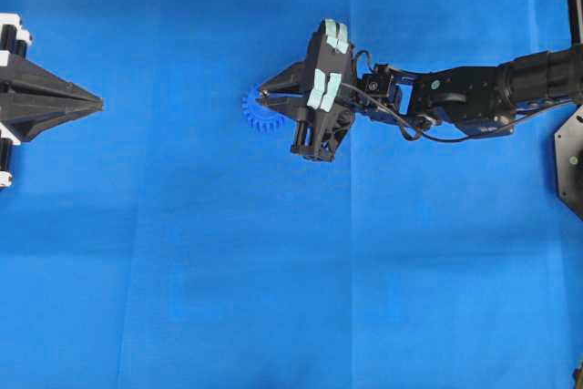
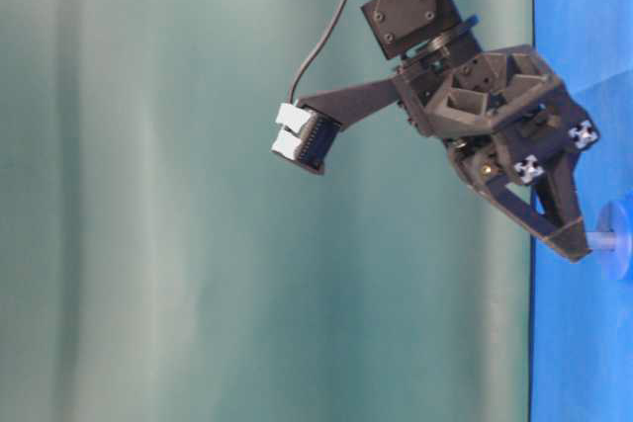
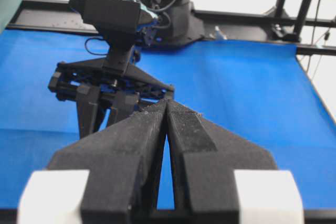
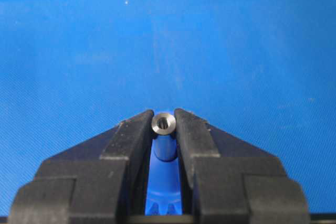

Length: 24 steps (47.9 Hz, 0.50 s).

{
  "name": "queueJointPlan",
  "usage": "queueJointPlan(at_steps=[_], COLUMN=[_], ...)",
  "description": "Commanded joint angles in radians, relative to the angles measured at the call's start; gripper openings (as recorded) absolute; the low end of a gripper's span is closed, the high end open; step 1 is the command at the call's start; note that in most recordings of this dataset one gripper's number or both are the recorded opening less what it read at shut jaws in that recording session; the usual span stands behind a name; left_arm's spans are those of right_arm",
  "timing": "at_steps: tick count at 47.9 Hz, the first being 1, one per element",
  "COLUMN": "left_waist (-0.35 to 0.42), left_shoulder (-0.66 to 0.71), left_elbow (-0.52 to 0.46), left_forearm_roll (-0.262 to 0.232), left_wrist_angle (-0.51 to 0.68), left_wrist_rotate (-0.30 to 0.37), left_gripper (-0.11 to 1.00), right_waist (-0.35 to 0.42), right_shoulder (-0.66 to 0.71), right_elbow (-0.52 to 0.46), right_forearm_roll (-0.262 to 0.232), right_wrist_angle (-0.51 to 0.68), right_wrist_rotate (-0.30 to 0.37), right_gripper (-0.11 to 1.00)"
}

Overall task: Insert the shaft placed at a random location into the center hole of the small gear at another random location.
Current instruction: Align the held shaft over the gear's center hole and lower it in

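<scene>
The right hand (image 4: 164,129) grasps the shaft (image 4: 163,123) directly over the small gear (image 1: 260,114), just left of the surface's (image 1: 273,298) center, its lower end seemingly entering the center hole; full seating and letting go remain.

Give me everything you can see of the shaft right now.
The shaft is a short silvery-grey metal pin with a small recess in its upper end face. The right gripper is shut on it, fingers pinching it from both sides near the top. It stands roughly upright to the table, directly over the small gear. In the table-level view its lower end reaches the gear; whether it has entered the center hole cannot be told.
</scene>
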Motion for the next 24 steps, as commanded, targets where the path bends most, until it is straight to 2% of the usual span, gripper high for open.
queueJointPlan(at_steps=[1,24], left_waist=[-0.002,-0.003], left_shoulder=[0.006,0.006], left_elbow=[-0.009,-0.009], left_forearm_roll=[0.002,0.002], left_wrist_angle=[-0.005,-0.005], left_wrist_rotate=[-0.002,-0.002], left_gripper=[0.0,0.0], right_waist=[0.002,0.0], right_shoulder=[-0.009,0.015], right_elbow=[-0.02,-0.021], right_forearm_roll=[0.0,0.0], right_wrist_angle=[-0.014,-0.031], right_wrist_rotate=[-0.002,-0.002], right_gripper=[0.03,0.03])
